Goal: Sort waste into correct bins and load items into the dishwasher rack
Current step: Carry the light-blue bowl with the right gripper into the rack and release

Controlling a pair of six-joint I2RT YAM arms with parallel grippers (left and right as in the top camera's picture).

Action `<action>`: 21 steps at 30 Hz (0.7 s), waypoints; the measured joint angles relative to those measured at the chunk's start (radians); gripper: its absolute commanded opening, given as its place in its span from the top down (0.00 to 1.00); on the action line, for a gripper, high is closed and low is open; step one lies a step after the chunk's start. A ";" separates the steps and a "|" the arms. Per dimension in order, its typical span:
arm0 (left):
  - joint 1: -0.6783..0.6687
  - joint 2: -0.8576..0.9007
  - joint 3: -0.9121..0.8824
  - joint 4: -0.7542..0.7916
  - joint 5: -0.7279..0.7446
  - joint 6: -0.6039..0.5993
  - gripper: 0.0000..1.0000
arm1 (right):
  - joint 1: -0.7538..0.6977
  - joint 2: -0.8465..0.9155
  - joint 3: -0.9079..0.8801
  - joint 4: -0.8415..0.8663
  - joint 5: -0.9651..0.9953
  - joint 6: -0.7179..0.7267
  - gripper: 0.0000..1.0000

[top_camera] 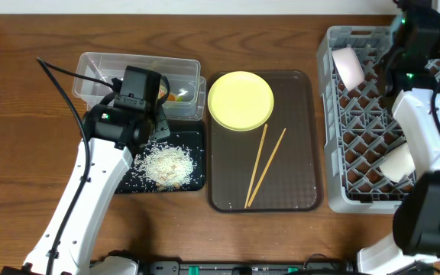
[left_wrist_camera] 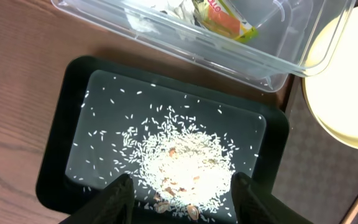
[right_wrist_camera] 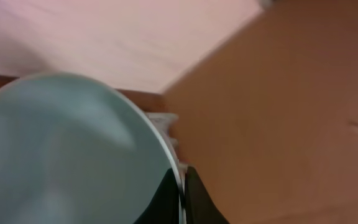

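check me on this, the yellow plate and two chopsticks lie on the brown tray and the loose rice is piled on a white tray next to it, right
Not quite: the tray under the rice is black, not white. The overhead view shows the yellow plate and two chopsticks on the brown tray, with the loose rice piled on a black tray next to it.
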 measured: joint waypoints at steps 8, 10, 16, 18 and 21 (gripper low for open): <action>0.000 0.000 0.000 0.001 0.000 0.000 0.46 | -0.029 0.134 0.000 0.099 0.134 -0.106 0.99; 0.000 0.000 0.000 0.001 0.000 0.000 0.46 | -0.028 0.164 0.000 0.100 0.152 -0.113 0.99; 0.000 0.000 0.000 0.001 0.000 0.000 0.46 | -0.026 0.217 0.000 0.079 0.202 -0.095 0.99; 0.000 0.000 0.000 0.001 0.000 0.000 0.46 | -0.022 0.217 0.001 0.055 0.216 -0.063 0.99; 0.000 0.000 0.000 0.000 0.000 0.000 0.46 | -0.004 0.216 0.005 0.007 0.243 -0.001 0.99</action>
